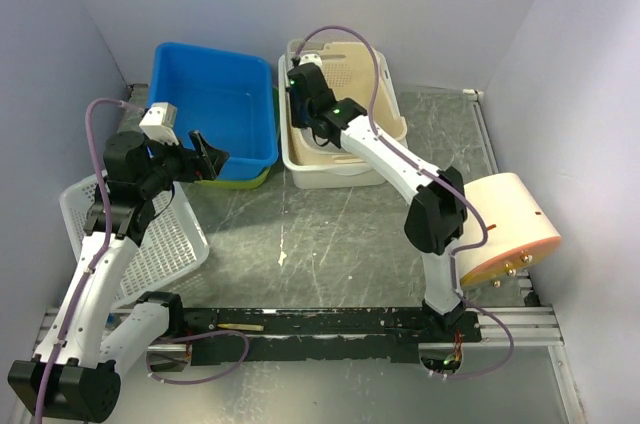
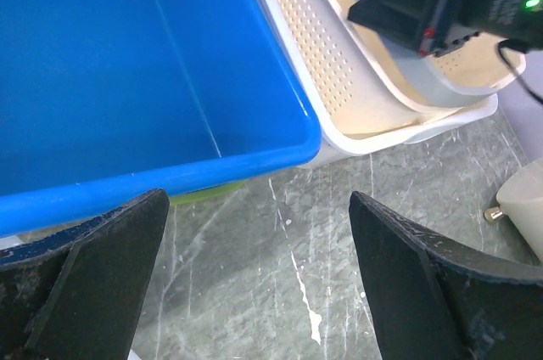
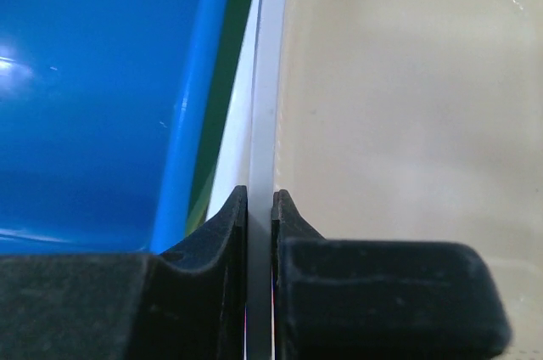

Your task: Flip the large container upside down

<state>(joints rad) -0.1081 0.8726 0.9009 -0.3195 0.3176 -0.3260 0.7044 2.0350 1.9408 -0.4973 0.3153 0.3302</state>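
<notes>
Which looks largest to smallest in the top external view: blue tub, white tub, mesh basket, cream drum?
1. blue tub and white tub: alike, no ranking between them.
2. mesh basket, partly behind the left arm, so unsure.
3. cream drum, smallest.

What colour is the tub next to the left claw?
The tub is bright blue, best seen in the left wrist view.

table [image 1: 330,234] | blue bin [image 1: 215,109] | white container [image 1: 320,176] | mesh basket [image 1: 165,244] | cream drum [image 1: 510,224]

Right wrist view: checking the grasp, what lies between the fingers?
The white bin, its rim clamped by the right fingers; the right wrist view shows it.
</notes>
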